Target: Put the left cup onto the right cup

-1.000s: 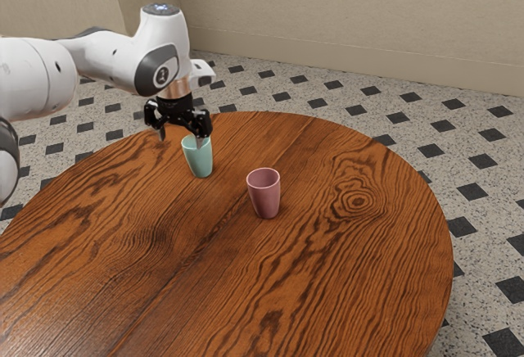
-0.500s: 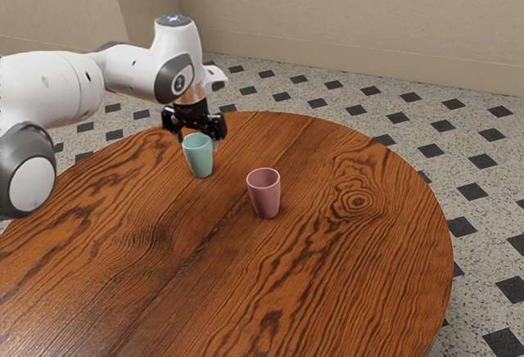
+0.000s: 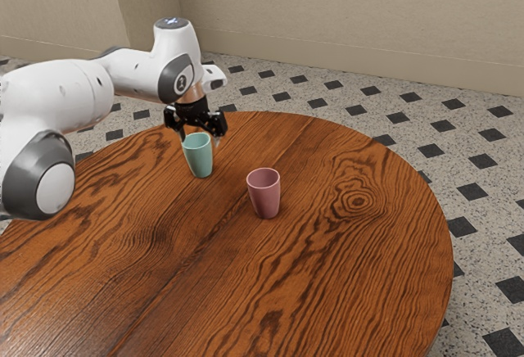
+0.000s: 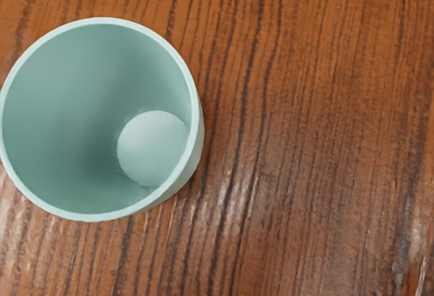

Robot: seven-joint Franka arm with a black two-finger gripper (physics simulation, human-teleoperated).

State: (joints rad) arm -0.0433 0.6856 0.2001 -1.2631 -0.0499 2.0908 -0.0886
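I am holding my pincer released, fingers spread, just above the rim of the teal cup, which is standing upright on the far-left part of the wooden table. The pink cup is standing to its right and nearer, the 2 cups not touching.

Homelike room: wooden table, checkered tile floor

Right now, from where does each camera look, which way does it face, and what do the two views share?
Exterior view: raised at the table's side, looking down across the round table at the teal cup and the pink cup; the white arm and the open gripper show above the teal cup.
Wrist view: on the hand, looking almost straight down into the teal cup.
Shared: the teal cup and the table's wood.
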